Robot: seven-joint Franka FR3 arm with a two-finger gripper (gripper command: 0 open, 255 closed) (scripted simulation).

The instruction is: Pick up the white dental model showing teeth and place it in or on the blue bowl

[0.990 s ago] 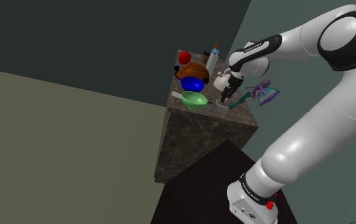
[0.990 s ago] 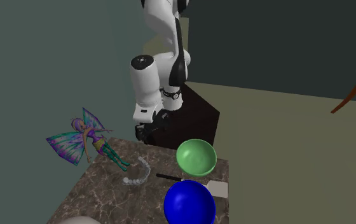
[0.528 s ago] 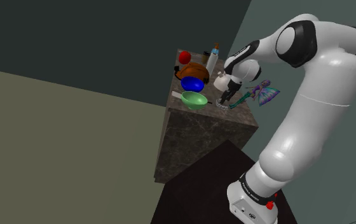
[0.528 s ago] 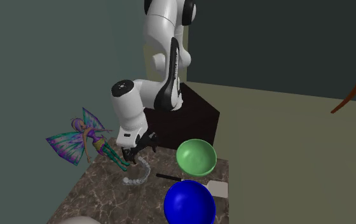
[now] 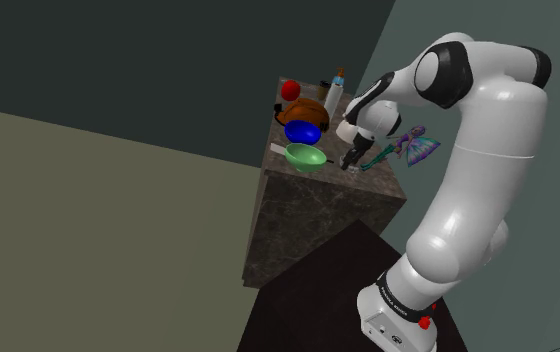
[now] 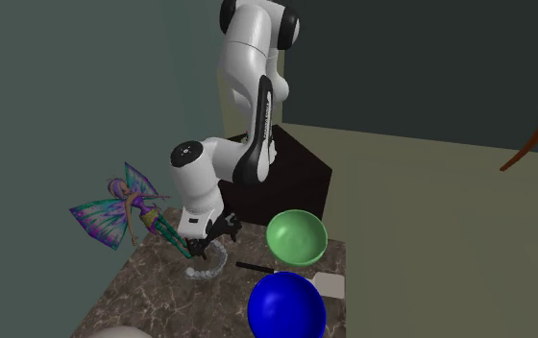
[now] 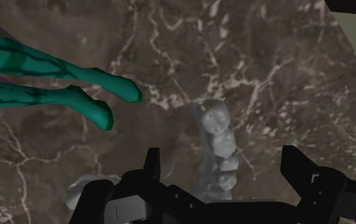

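Claw [image 7: 224, 168] wide open, empty, low over the pale grey dental model [image 7: 216, 143] on the marble counter [image 7: 285, 76], just beside the fairy doll's green legs [image 7: 75, 89]. I want 1 side of the arch centred between the 2 fingers [image 7: 297, 168] before squeezing.

This looks like a room in a home. The walls [image 5: 118, 50] are plain and dark grey-green, across the top of the shoulder view. The floor [image 5: 88, 230] below them is a flat yellow-green. A small bench [image 5: 313, 215] with a brown stony pattern stands beside a wall in the middle of that view. On it are things a family would have: a fairy doll [image 6: 123, 206] with bright wings, a green bowl [image 6: 296, 237], a blue bowl [image 6: 286, 307], a bottle [image 5: 334, 97] and a red round thing [image 5: 290, 89]. At the right edge of the second exterior view, wooden furniture legs [image 6: 536, 144] stand on the floor.
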